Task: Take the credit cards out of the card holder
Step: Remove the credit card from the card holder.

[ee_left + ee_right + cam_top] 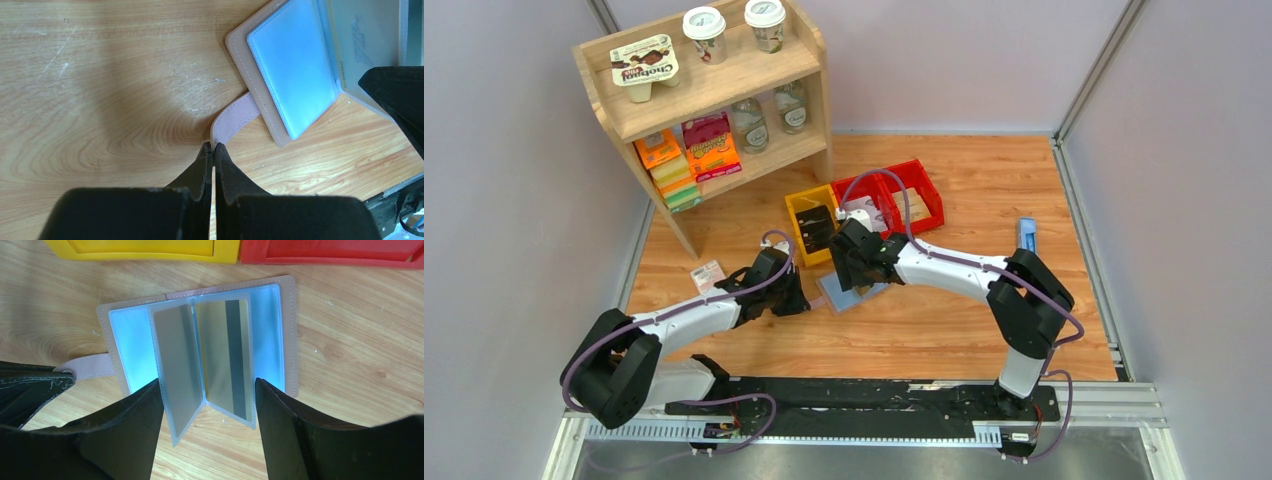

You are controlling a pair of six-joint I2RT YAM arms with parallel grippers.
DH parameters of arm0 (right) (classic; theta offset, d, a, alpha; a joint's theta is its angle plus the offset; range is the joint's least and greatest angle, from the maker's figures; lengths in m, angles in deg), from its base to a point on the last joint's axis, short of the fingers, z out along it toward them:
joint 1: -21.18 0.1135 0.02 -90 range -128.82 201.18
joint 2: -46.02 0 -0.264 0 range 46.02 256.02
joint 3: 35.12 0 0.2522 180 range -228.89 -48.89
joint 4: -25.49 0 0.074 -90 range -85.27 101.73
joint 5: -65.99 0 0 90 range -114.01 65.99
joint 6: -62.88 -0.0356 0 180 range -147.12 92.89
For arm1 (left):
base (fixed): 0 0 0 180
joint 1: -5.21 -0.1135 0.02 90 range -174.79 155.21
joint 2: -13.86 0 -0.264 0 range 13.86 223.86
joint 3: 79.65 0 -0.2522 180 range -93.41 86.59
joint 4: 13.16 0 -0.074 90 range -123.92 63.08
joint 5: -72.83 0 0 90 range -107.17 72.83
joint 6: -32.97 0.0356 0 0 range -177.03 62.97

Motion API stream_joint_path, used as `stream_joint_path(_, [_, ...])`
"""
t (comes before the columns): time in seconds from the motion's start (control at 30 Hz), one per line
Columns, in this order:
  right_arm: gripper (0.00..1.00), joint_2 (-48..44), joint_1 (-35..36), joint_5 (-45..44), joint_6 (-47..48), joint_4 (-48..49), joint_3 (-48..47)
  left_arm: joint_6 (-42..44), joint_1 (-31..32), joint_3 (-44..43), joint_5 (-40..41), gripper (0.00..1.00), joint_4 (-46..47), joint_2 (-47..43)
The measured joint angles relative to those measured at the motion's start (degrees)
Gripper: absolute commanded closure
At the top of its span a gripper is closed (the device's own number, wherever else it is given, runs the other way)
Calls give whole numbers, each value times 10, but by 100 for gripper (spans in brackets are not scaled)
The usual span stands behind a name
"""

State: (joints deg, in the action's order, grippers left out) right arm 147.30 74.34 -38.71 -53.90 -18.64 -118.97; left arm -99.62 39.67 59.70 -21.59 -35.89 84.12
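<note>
Now: pink-tan leather bifold card holder (pixel 287 330) lying open.
Left tool (pixel 212 147) clamps its strap (pixel 235 117); right tool (pixel 208 382) spread, flanking silvery flat credit cards (pixel 225 345).

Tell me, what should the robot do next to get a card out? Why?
Probably close the right gripper on the striped card: its jaws stand open around the upright sleeves, while the left gripper pinches the card holder by its strap.
</note>
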Motion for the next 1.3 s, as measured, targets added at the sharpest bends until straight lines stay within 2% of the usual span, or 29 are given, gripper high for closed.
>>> stream_joint_path(0.43, [18,18,6,18,7,-3,-1,4,0,0,-1,100,0,0])
stream_joint_path(0.67, [11,18,6,-2,7,-9,-2,5,0,0,-2,100,0,0])
stream_joint_path(0.97, [11,5,-38,-33,-6,-22,18,5,0,0,-2,100,0,0])
stream_joint_path(1.07, [18,-12,-54,-32,-5,-20,34,5,0,0,-2,100,-2,-2])
stream_joint_path(1.17, [32,-35,-66,-12,-2,-10,54,9,0,0,-2,100,-11,-13])
stream_joint_path(1.23, [40,-48,-74,17,4,5,68,15,0,3,-2,97,-20,-30])
stream_joint_path(1.3, [48,-54,-79,46,9,22,75,24,0,7,0,88,-33,-54])
